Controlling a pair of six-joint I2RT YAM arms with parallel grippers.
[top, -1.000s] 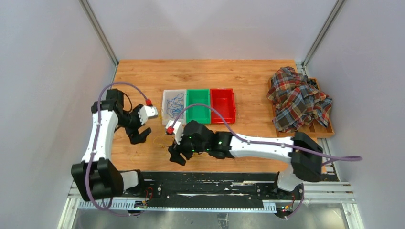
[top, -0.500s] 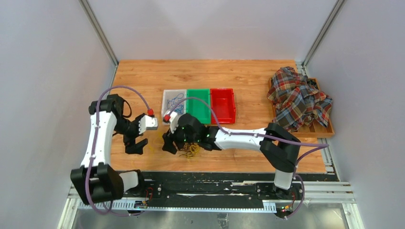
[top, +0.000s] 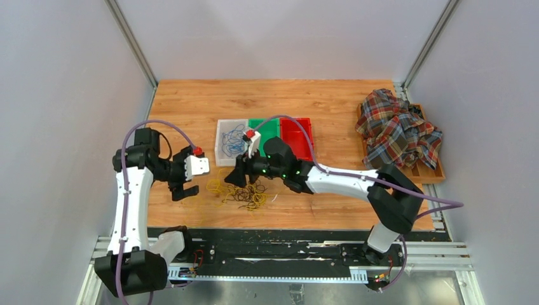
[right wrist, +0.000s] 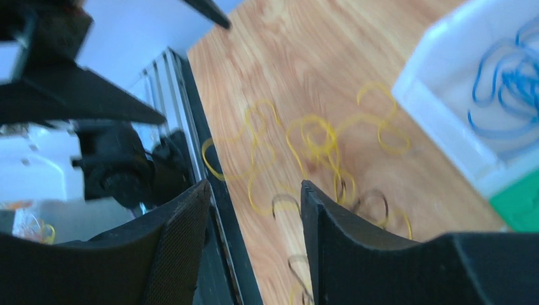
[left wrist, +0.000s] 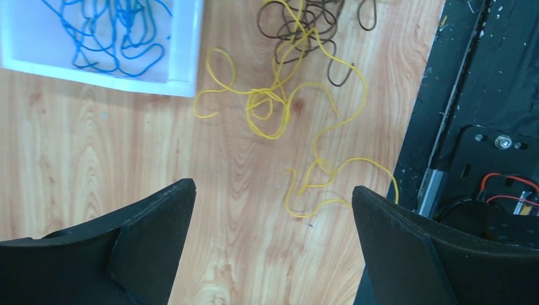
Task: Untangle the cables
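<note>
The left gripper [left wrist: 272, 197] is hanging over bare wood, fingers spread wide, nothing between them. Yellow cables [left wrist: 279, 108] are sprawling just ahead of it. Their nearest loop is lying right beside the black rail [left wrist: 445, 95] at the near edge, so room is running tight on that side. The dark brown cables [left wrist: 305, 25] are lying tangled with the yellow ones farther on, and the blue cables [left wrist: 108, 38] are sitting inside the white bin [left wrist: 184, 76]. The right gripper [right wrist: 254, 185] is hovering at the edge of the pile, between it and the white bin, fingers apart on a narrow gap, gripping nothing. The back of the table [top: 318, 95] is offering wide open wood. The green bin [top: 270, 129] and red bin [top: 299, 136] are sitting close behind the right gripper, crowding it. A plaid cloth [top: 397, 130] is lying heaped on a wooden tray [top: 433, 173] at the far right, well apart.
</note>
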